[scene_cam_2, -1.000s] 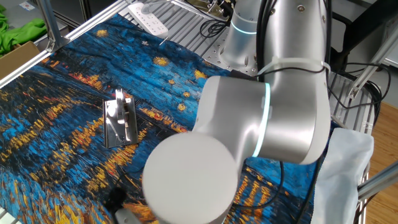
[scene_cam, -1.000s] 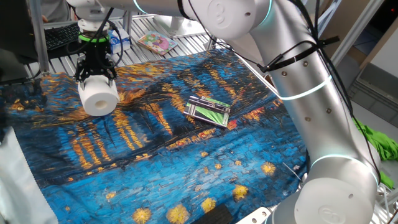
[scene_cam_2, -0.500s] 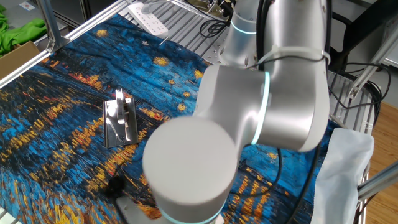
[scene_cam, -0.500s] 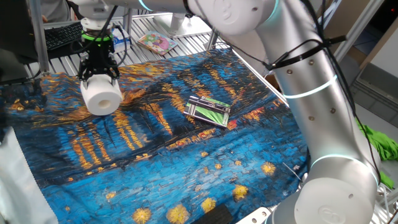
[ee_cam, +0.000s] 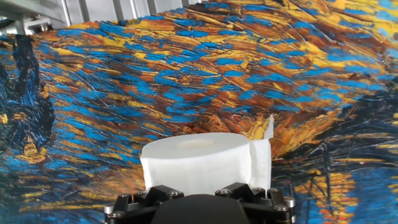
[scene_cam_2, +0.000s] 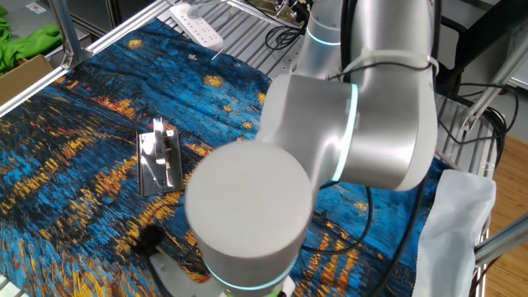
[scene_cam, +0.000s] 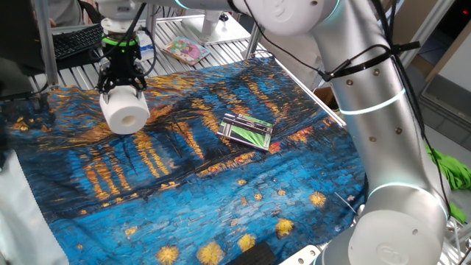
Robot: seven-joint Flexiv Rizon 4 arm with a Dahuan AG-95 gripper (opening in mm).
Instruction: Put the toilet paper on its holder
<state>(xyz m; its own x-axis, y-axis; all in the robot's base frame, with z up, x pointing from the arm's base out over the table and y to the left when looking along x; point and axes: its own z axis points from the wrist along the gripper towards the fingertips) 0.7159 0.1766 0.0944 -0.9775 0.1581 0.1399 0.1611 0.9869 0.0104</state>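
the gripper (scene_cam: 122, 85) points straight down and grasps the toilet paper (scene_cam: 124, 112), its dark fingers clamped on the sides of the roll with the jaws spread wide to fit it. the roll is a plump white cylinder of soft, faintly quilted paper, held lying on its side so that one flat round end with its small hollow core faces one fixed view. it hangs a little above the cloth (scene_cam: 221, 177), near the far left part of the table, not touching the surface as far as the shadow under it shows.

in the hand view the toilet paper (ee_cam: 199, 163) fills the lower middle, pressed up against the black, bolted body of the gripper (ee_cam: 199, 200); a loose tail of paper stands up at the roll's right edge, thin and slightly curled.

the holder (scene_cam: 247, 131) lies flat on the cloth well to the right of the roll, a small rectangular piece with green, dark and white stripes and shiny metal edges. in the other fixed view the holder (scene_cam_2: 158, 160) shows its silvery, reflective side, with the arm's smooth grey joint blocking the middle of the frame and hiding the gripper.

the cloth is a printed fabric of thick swirling brush strokes in blue, orange and yellow, lightly wrinkled over the table.
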